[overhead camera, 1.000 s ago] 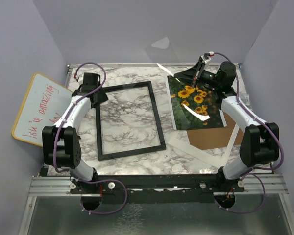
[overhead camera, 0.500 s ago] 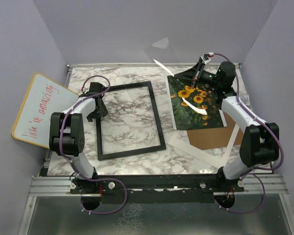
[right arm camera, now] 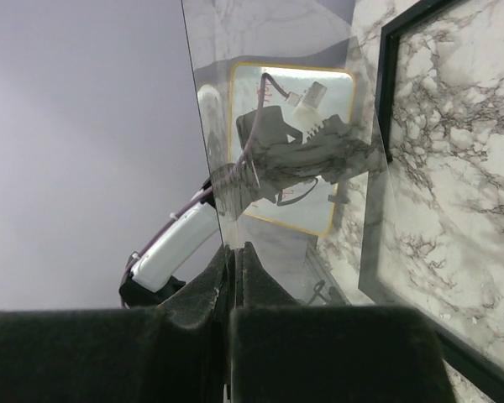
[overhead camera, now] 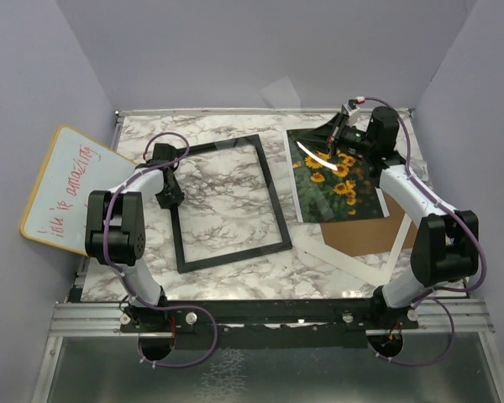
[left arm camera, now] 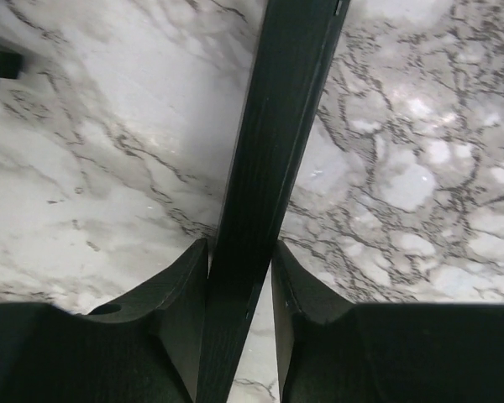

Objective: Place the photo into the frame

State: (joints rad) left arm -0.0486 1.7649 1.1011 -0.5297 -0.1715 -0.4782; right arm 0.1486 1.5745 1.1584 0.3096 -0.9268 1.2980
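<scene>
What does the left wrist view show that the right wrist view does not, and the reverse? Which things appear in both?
Only left wrist: the left gripper with its fingers on both sides of one bar of the frame. Only right wrist: the right gripper shut on a clear sheet, with the whiteboard visible in it. Both: the frame and the marble table.

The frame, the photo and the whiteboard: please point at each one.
the frame (overhead camera: 273, 191): top view, right rail.
the photo (overhead camera: 344, 188): top view, its sunflowers.
the whiteboard (overhead camera: 67, 189): top view, white writing surface.
</scene>
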